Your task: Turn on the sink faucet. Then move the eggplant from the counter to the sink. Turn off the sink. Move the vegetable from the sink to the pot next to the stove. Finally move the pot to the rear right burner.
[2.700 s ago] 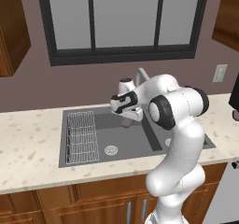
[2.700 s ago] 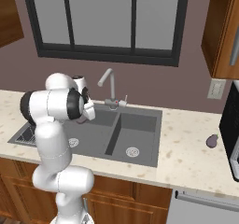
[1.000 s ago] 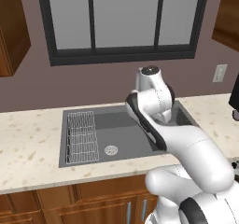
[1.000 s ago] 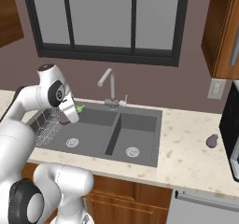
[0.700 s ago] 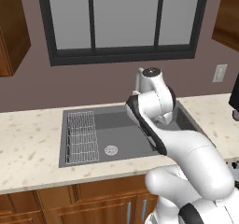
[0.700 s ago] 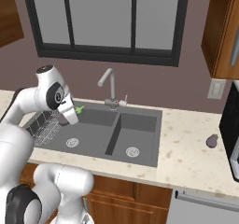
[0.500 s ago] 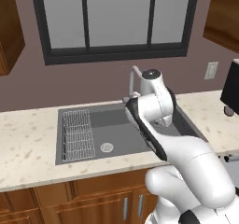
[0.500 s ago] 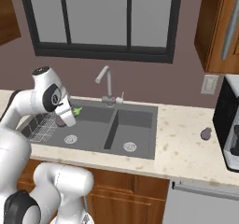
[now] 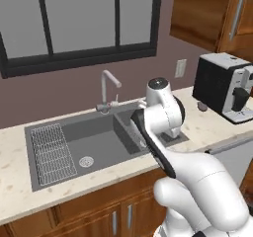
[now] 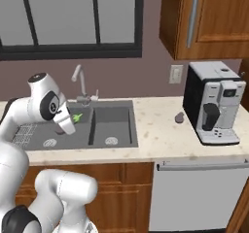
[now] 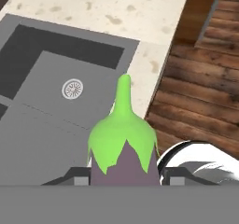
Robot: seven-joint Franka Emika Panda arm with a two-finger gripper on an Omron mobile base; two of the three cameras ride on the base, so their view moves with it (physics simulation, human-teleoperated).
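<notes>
My gripper (image 11: pixel 125 174) is shut on the eggplant (image 11: pixel 122 143), a purple body with a bright green cap and stem pointing away from the hand. In the hand view it hangs over the grey sink's basin (image 11: pixel 56 125) with its round drain, near the counter's front edge. From the right base camera, the gripper (image 10: pixel 71 122) sits above the sink (image 10: pixel 114 123), and the eggplant's green tip (image 10: pixel 77 116) pokes out beside it. The faucet (image 9: pixel 109 85) (image 10: pixel 80 84) stands behind the sink (image 9: pixel 99 142); I see no water stream.
A wire rack (image 9: pixel 49 152) lies in the left basin. A coffee machine (image 9: pixel 225 88) (image 10: pixel 214 103) stands on the counter to the right, with a small dark object (image 10: pixel 179 117) beside it. A dishwasher front (image 10: pixel 199 193) is below that counter.
The whole picture has shifted: the base has turned to the right, bringing the coffee machine and dishwasher into view. The gripper stays shut on the eggplant over the sink.
</notes>
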